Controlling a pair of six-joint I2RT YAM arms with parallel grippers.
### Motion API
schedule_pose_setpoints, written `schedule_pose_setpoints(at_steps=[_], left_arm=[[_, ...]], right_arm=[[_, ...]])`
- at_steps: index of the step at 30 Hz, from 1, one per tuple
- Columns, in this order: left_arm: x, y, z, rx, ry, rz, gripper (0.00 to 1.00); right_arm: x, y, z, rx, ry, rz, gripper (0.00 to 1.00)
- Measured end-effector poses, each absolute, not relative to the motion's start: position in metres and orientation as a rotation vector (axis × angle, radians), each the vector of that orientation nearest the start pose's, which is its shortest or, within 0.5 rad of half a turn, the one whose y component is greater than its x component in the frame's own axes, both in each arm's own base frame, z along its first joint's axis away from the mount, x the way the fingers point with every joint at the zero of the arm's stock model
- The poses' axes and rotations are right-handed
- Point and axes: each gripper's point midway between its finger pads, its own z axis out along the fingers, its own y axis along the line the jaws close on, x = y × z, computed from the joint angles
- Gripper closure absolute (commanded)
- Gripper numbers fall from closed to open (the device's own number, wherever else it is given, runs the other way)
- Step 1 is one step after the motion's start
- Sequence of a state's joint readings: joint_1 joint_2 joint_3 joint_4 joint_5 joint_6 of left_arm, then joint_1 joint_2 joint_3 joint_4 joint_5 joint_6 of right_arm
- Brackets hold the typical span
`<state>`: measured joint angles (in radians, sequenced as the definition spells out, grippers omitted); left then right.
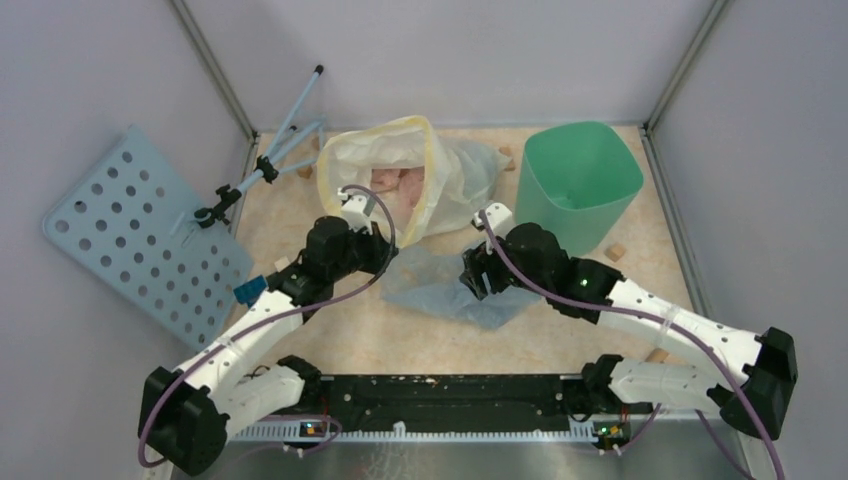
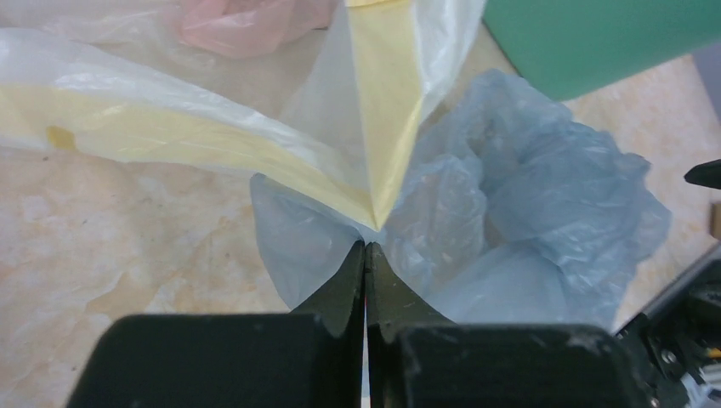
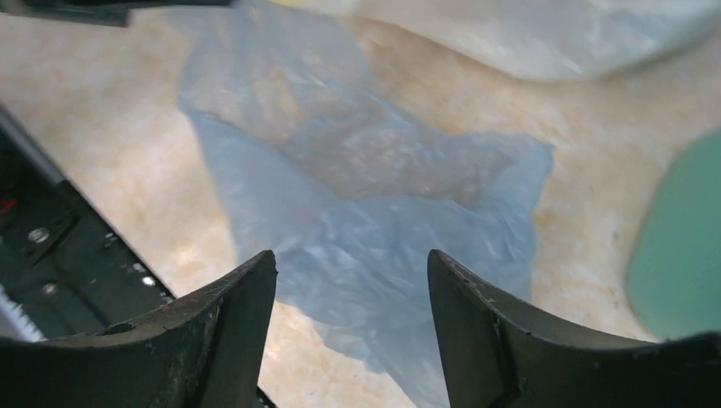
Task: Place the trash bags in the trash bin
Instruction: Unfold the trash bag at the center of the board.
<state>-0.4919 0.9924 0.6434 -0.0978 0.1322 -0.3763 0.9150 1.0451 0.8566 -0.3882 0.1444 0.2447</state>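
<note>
Trash bag, pale blue and see-through: hangs crumpled from the left gripper's fingertips over the middle of the table, outside the trash bin, between the two grippers, far edge touching the whitish bag.

Left of the table: perforated board, pale blue, tilted.

Far centre: whitish bag with yellow rim, mouth gaping, pink crumpled stuff inside.

Far right: trash bin, mint green, upright, mouth up, near the trash bag but apart from it, bare table showing between them in the right wrist view.

Left gripper: fingers pressed flat together, tips right at the spot where a corner of the yellow rim meets the trash bag's left edge. Some of the trash bag's film is caught between them.

Right gripper: jaws spread wide, hangs over the right part of the trash bag, grips nothing.

Small tan blocks: scattered on the table, one just near of the bin.
</note>
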Motion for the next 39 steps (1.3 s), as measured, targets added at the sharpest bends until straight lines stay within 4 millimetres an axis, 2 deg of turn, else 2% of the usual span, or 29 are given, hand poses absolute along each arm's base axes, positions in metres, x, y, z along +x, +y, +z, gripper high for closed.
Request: schedule_pose_setpoints(at_steps=[4,8,11,15,17,21,25,28,29,30,32,35,36,37,39], left_arm=[[0.261,-0.203,0.179,0.275,2.067,-0.775,1.0],[0.251,-0.212,0.202,0.331,2.029,-0.858,1.0],[0.242,-0.213,0.22,0.356,1.993,-0.897,1.0],[0.231,-0.214,0.246,0.387,1.928,-0.939,1.0],[0.224,-0.215,0.259,0.412,1.89,-0.97,1.0],[0.21,-0.219,0.271,0.465,1.845,-1.031,1.0],[0.2,-0.223,0.274,0.511,1.831,-1.083,1.0],[0.194,-0.227,0.276,0.538,1.826,-1.122,1.0],[0.192,-0.228,0.277,0.546,1.822,-1.131,1.0],[0.191,-0.228,0.278,0.553,1.818,-1.141,1.0],[0.186,-0.23,0.28,0.57,1.808,-1.163,1.0],[0.183,-0.23,0.284,0.582,1.794,-1.175,1.0],[0.183,-0.229,0.285,0.577,1.791,-1.17,1.0],[0.185,-0.228,0.286,0.565,1.793,-1.158,1.0],[0.19,-0.223,0.287,0.526,1.804,-1.117,0.9]], right_arm=[[0.194,0.28,0.22,-0.877,1.916,0.618,0.38],[0.197,0.304,0.247,-1.01,1.762,0.638,0.38],[0.203,0.316,0.244,-1.071,1.718,0.625,0.36],[0.206,0.326,0.234,-1.123,1.677,0.628,0.19],[0.205,0.331,0.233,-1.14,1.637,0.645,0.15],[0.203,0.338,0.232,-1.154,1.578,0.678,0.13],[0.207,0.349,0.232,-1.153,1.542,0.693,0.13],[0.212,0.356,0.221,-1.161,1.555,0.69,0.14],[0.212,0.357,0.217,-1.167,1.562,0.69,0.18],[0.213,0.36,0.212,-1.174,1.57,0.691,0.26],[0.214,0.363,0.205,-1.186,1.579,0.691,0.49],[0.214,0.366,0.205,-1.192,1.565,0.704,0.87],[0.213,0.368,0.207,-1.187,1.556,0.719,0.95],[0.211,0.369,0.209,-1.184,1.55,0.731,1.0],[0.21,0.37,0.214,-1.175,1.536,0.75,1.0]])
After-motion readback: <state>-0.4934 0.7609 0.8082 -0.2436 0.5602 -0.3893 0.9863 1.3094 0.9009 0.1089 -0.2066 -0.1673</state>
